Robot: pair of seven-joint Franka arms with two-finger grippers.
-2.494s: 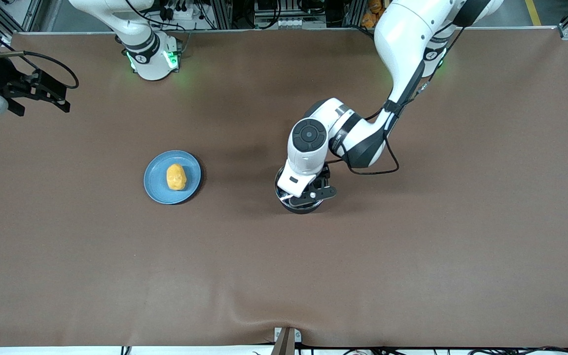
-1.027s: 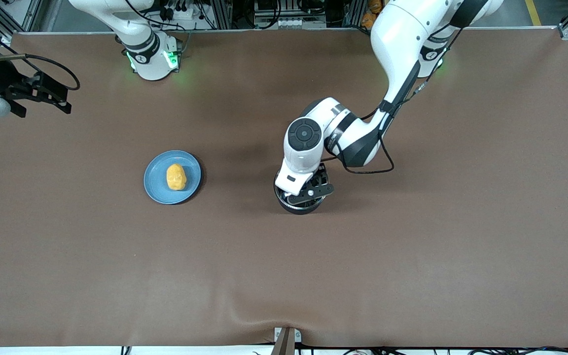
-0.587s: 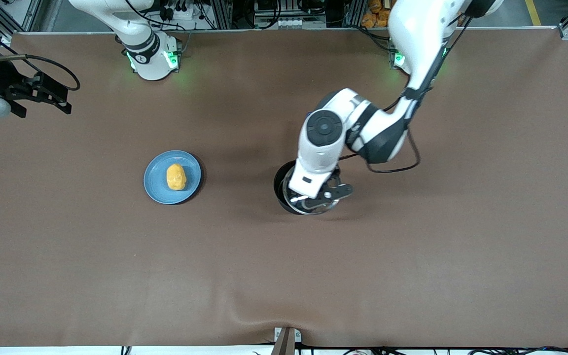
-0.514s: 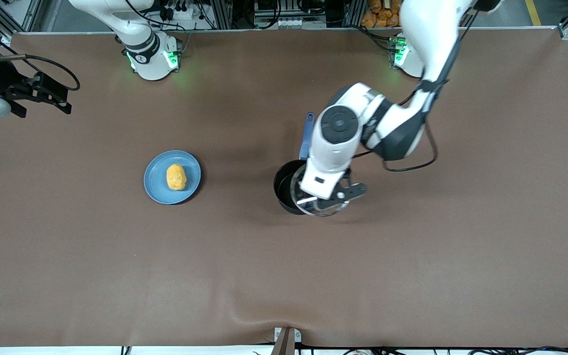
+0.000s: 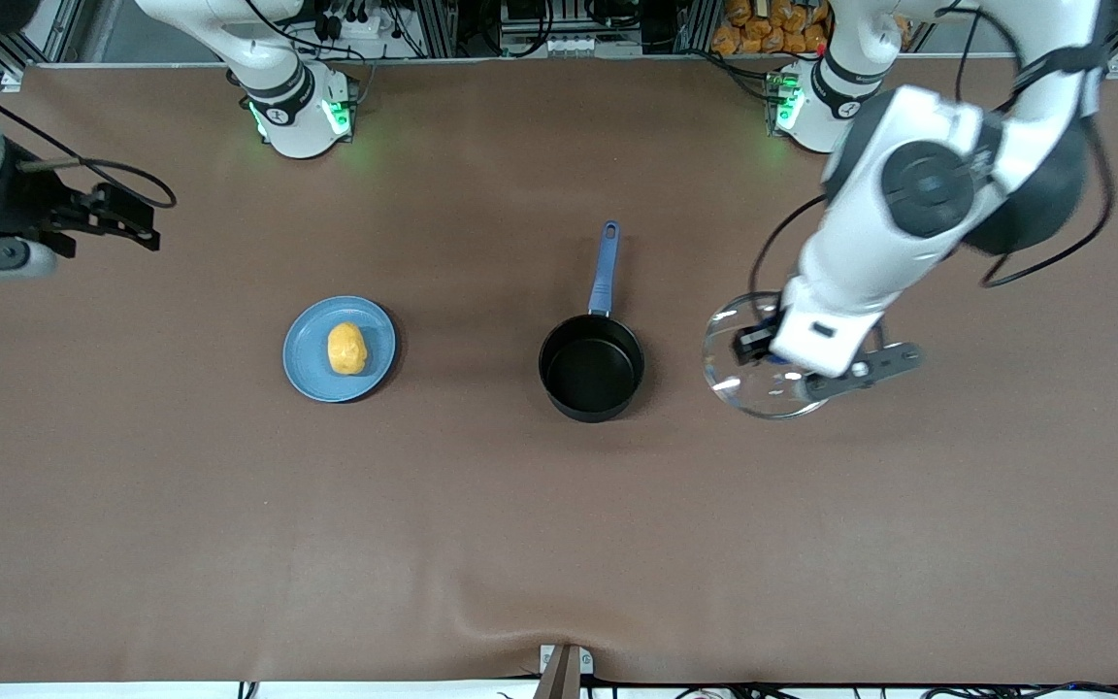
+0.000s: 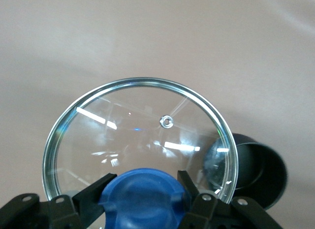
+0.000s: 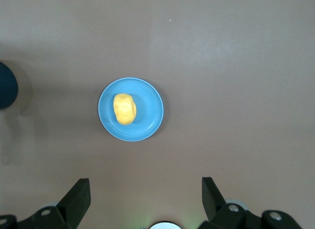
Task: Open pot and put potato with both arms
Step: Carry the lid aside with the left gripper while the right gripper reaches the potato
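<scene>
The black pot (image 5: 591, 367) stands uncovered mid-table, its blue handle (image 5: 604, 264) pointing toward the robots' bases. My left gripper (image 5: 777, 357) is shut on the blue knob (image 6: 142, 195) of the glass lid (image 5: 743, 383) and holds it in the air over bare table beside the pot, toward the left arm's end. The left wrist view shows the lid (image 6: 138, 130) and the pot (image 6: 261, 170) below it. The yellow-orange potato (image 5: 347, 348) lies on a blue plate (image 5: 312, 367). My right gripper (image 5: 137, 225) is open and empty, raised over the table at the right arm's end.
The right wrist view shows the potato (image 7: 124, 109) on the plate (image 7: 150, 111) from high above, between the open fingers (image 7: 78, 197). Brown table cloth (image 5: 559, 544) spreads around the pot and plate. Cables and rack frames line the robots' edge.
My left gripper has lifted the lid off the pot and carried it toward the left arm's end. The pot now stands uncovered. My right gripper has shifted slightly.
</scene>
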